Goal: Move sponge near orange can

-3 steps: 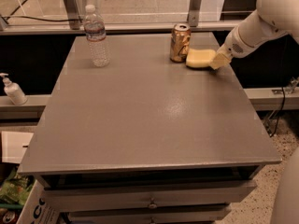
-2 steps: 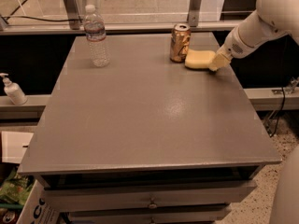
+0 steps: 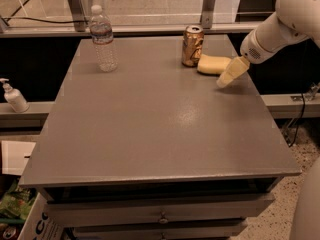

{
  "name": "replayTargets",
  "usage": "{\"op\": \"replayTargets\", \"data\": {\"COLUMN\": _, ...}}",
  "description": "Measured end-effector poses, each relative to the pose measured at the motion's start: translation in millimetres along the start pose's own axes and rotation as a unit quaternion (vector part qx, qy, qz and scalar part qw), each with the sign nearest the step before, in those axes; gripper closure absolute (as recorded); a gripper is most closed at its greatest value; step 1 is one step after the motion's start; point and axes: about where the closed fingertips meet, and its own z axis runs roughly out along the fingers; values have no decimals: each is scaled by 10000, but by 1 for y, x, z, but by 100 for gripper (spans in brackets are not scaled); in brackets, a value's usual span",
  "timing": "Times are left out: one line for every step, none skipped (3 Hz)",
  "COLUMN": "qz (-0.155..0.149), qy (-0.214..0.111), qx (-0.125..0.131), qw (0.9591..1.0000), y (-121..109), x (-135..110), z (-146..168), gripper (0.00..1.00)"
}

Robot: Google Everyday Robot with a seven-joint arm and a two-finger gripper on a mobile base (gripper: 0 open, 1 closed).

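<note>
The pale yellow sponge lies flat on the grey table at the far right, touching or almost touching the right side of the orange can. The can stands upright, metallic orange-bronze with a silver top. My gripper reaches in from the right on the white arm. Its cream fingers point down and left, just to the right and in front of the sponge. They are off the sponge and hold nothing.
A clear plastic water bottle stands at the table's far left. A white pump bottle sits on a ledge left of the table. Drawers are below the front edge, and a metal rail runs behind the table.
The gripper has let go of the sponge and drawn back a little toward the front right. The sponge stays beside the can.
</note>
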Motion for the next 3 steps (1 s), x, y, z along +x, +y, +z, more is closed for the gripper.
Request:
{"op": "replayTargets", "data": {"qz": 49, "qy": -255, "qx": -79, "qw": 9996, "y": 7, "x": 4, "z": -15, "gripper": 0}}
{"op": "replayTargets", "data": {"qz": 106, "qy": -656, "qx": -181, "qw": 9976, "y": 22, "x": 16, "z": -46, "gripper": 0}}
{"op": "replayTargets", "data": {"qz": 132, "qy": -1022, "qx": -350, "qw": 9941, "y": 45, "x": 30, "z": -76, "gripper": 0}}
